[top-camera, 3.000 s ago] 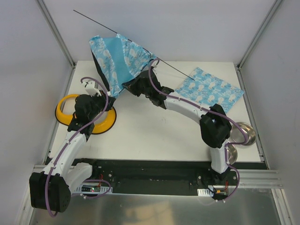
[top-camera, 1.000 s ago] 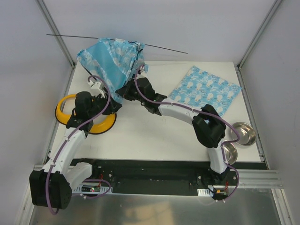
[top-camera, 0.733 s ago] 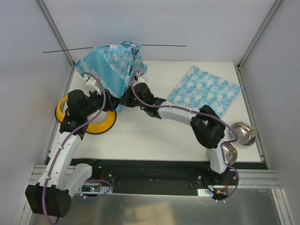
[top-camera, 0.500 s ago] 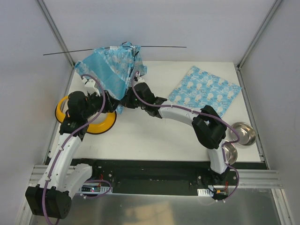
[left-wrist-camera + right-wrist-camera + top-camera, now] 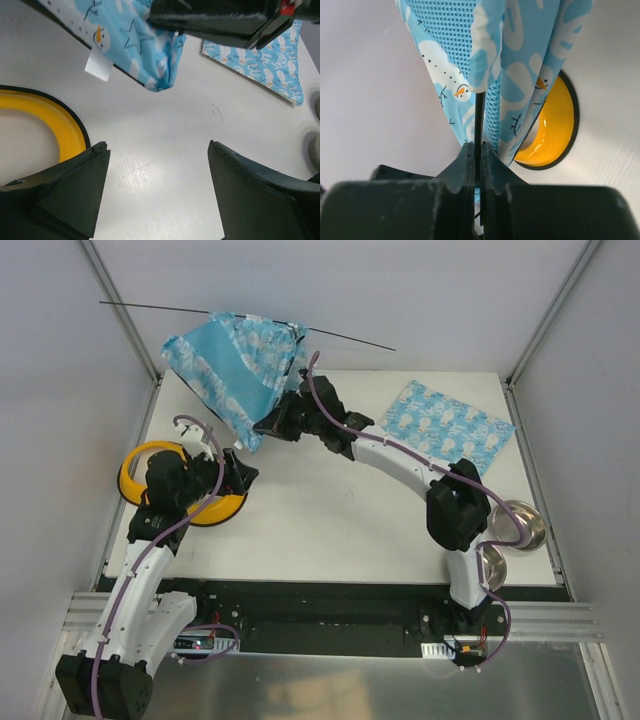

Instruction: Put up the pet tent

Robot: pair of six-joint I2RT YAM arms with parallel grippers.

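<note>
Light blue snowman-print fabric pet tent [image 5: 238,360] hangs limp above the far-left corner of the desk [image 5: 330,520], its thin black pole [image 5: 478,120] clamped in the right jaws alone; left jaws just let go, gaping empty near the yellow plastic double bowl [image 5: 133,466], so shaping remains.

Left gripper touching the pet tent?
Apart. Left wrist view: the left gripper stands open, and a strip of table shows between its fingertips and the pet tent's hanging corner.

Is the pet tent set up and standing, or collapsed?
Collapsed. The pet tent hangs as bunched, folded fabric from the shut right gripper, and its pole sticks out straight on both sides, not bowed into a frame.
</note>
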